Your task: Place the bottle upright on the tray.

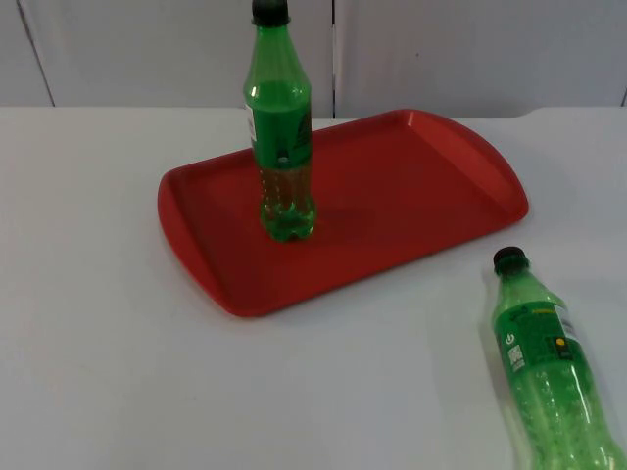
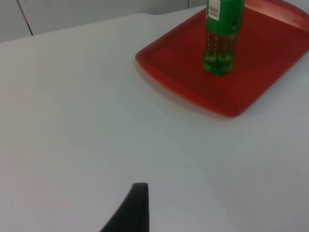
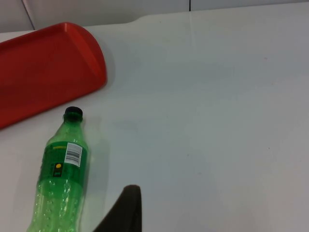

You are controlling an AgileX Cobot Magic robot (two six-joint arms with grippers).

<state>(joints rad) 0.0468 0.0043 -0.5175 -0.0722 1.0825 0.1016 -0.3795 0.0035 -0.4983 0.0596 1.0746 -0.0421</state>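
One green bottle (image 1: 281, 147) with a black cap stands upright on the left half of the red tray (image 1: 421, 186). A second green bottle (image 1: 549, 372) lies on its side on the table at the front right, its cap towards the tray. My left gripper (image 2: 135, 212) hangs over bare table, well back from the tray (image 2: 183, 77) and the upright bottle (image 2: 221, 43). My right gripper (image 3: 125, 212) hovers high above the table, well back from the lying bottle (image 3: 60, 183), not touching it, with the tray's end (image 3: 43, 72) beyond.
The white table top (image 1: 98, 343) stretches wide to the left and front of the tray. The grey partition wall (image 1: 147, 49) closes off the table's far edge behind the tray.
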